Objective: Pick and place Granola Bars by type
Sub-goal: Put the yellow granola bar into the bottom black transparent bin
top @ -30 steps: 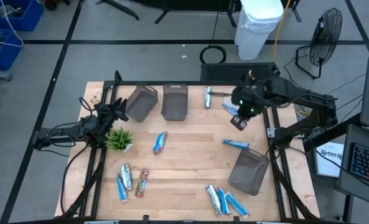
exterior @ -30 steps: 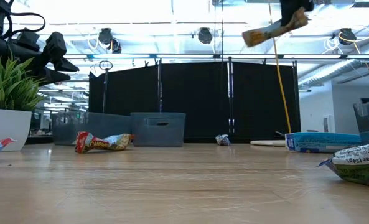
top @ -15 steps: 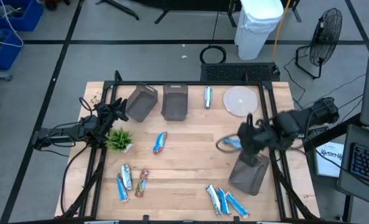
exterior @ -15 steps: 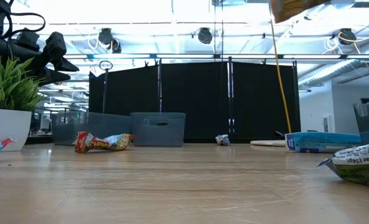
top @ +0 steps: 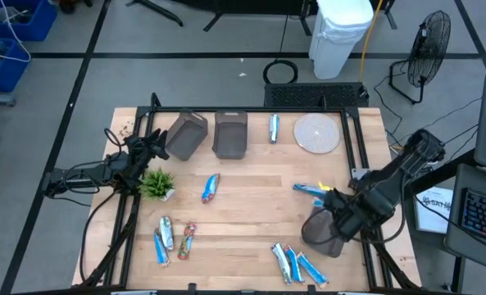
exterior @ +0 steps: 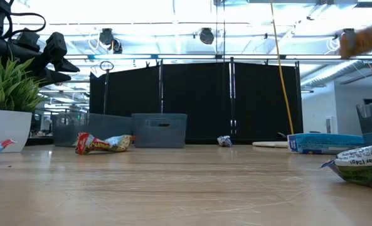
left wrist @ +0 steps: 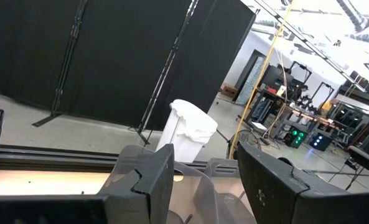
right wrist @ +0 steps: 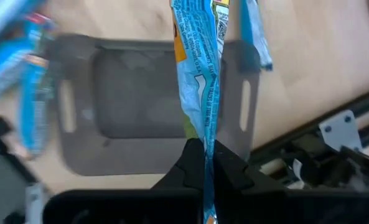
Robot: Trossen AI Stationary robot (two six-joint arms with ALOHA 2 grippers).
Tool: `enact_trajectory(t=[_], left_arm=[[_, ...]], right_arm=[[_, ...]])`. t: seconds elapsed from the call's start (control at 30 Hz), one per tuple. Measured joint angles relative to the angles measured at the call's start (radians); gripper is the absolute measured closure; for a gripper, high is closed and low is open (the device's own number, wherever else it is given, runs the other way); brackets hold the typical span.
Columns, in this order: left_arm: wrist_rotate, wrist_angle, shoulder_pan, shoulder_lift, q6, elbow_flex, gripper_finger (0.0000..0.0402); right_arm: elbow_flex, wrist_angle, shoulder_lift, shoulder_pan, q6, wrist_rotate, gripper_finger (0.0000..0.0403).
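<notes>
Our right gripper (right wrist: 204, 163) is clenched on one end of a granola bar (right wrist: 200, 74), which hangs directly over the open grey bin (right wrist: 140, 93) at the right side of the table (top: 251, 205). The main risk we see: the bar is long and floppy, so if we release it while the arm swings, it can catch on the rim or fall next to the bin, where another bar (top: 310, 190) lies. The thin foil can also slip from the narrow pinch too early.

The wrapper is shiny, crinkled blue-and-white foil with some orange; the bin is matte, rigid plastic with slot handles. The other bars lie scattered on the smooth wooden table.

Our left gripper (left wrist: 203, 180) waits near the plant (top: 156, 183), partly open and empty.
</notes>
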Motion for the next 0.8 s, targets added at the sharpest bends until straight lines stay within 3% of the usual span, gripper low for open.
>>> enact_trajectory(t=[0.17, 0.43, 0.8], left_arm=[[0.000, 0.000, 0.000, 0.000, 0.000, 0.000, 0.0220], [0.000, 0.000, 0.000, 0.000, 0.000, 0.000, 0.0220], [0.000, 0.000, 0.000, 0.000, 0.000, 0.000, 0.0220]], right_arm=[[-0.142, 0.065, -0.032, 0.017, 0.065, -0.003, 0.0402], [-0.344, 0.329, -0.042, 0.029, 0.112, -0.097, 0.0402], [-0.469, 0.372, -0.042, 0.037, 0.129, -0.078, 0.0402]])
